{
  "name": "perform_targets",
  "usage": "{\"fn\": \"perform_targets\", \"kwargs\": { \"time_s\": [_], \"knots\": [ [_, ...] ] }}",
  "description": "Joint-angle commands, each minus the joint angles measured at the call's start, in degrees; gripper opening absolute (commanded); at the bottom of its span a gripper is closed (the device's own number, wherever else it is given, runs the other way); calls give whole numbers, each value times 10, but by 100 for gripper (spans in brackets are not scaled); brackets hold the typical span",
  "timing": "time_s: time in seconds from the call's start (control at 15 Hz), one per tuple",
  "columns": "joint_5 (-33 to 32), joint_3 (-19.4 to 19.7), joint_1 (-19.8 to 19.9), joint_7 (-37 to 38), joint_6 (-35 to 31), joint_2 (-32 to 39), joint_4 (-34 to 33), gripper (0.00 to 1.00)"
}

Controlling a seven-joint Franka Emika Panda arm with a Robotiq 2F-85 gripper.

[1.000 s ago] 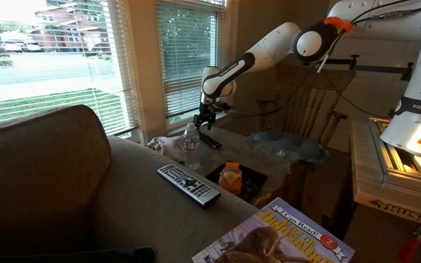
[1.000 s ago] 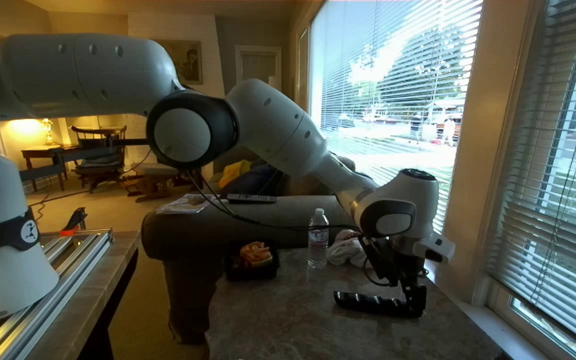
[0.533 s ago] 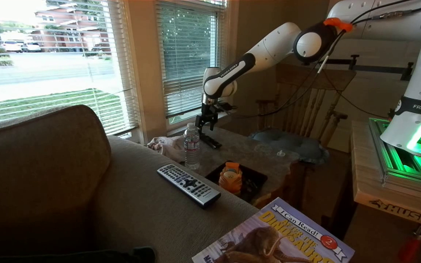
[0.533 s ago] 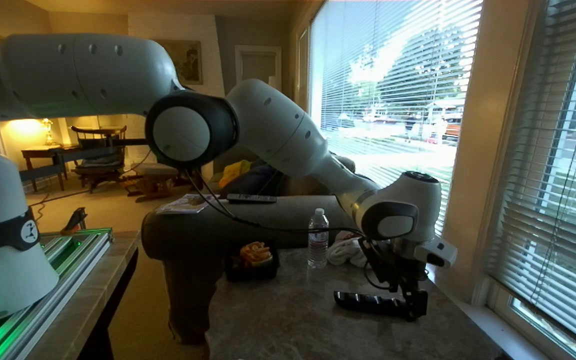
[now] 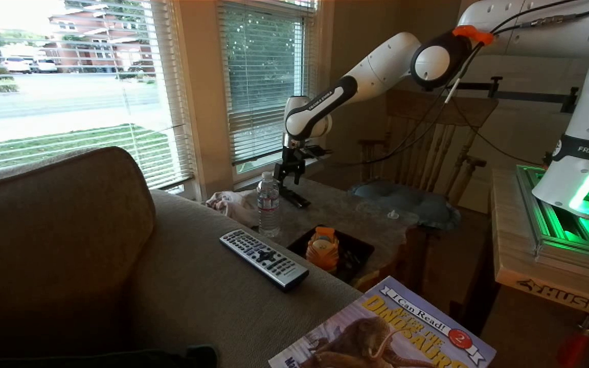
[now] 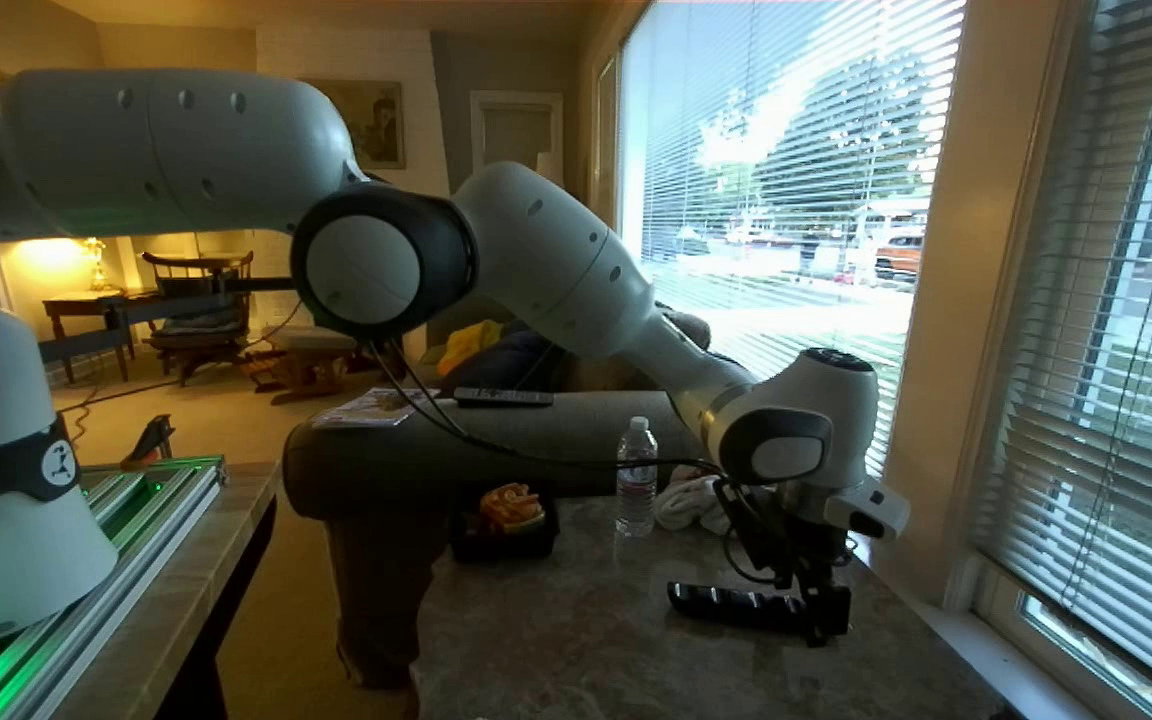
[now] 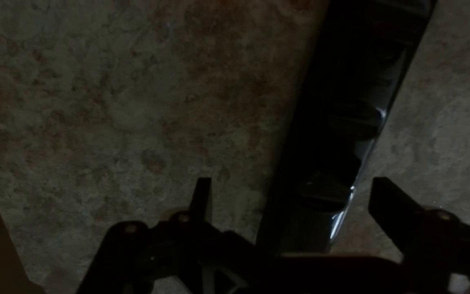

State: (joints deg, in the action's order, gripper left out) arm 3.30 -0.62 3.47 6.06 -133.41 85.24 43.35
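A long, narrow, glossy black object [image 7: 333, 134] with several scooped recesses lies on the stone-look table [image 6: 576, 630]. It also shows in both exterior views [image 5: 294, 197] [image 6: 736, 606]. My gripper [image 7: 292, 181] is open and points down at one end of this object. In the wrist view one finger is on each side of it, with a gap on both sides; no contact shows. The gripper also shows in both exterior views [image 5: 287, 179] [image 6: 822, 615], low over the table. In an exterior view, a clear water bottle [image 5: 268, 212] partly hides the gripper and the object's end.
A pale cloth [image 6: 693, 502] lies by the bottle. A black tray [image 6: 503, 546] holds an orange toy [image 6: 512, 508]. The sofa arm [image 5: 192, 240] carries a remote [image 5: 264, 258] and a book [image 5: 391, 327]. A cushioned chair [image 5: 407, 202] and the window [image 6: 1086, 480] flank the table.
My arm and gripper have lowered slightly over the black object. The light on the robot base has changed from yellowish to green. The objects have not moved.
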Motion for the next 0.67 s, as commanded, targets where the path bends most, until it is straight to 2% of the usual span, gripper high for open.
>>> {"fn": "perform_targets", "kwargs": {
  "time_s": [0.0, 0.07, 0.4, 0.6],
  "knots": [
    [2, 1, -3, -5, -12, 0, 6, 68],
    [2, 1, -2, -6, -11, 0, 6, 59],
    [3, -5, -4, -7, -1, 8, -12, 25],
    [3, -5, -2, -8, 11, 16, -26, 13]
  ]
}}
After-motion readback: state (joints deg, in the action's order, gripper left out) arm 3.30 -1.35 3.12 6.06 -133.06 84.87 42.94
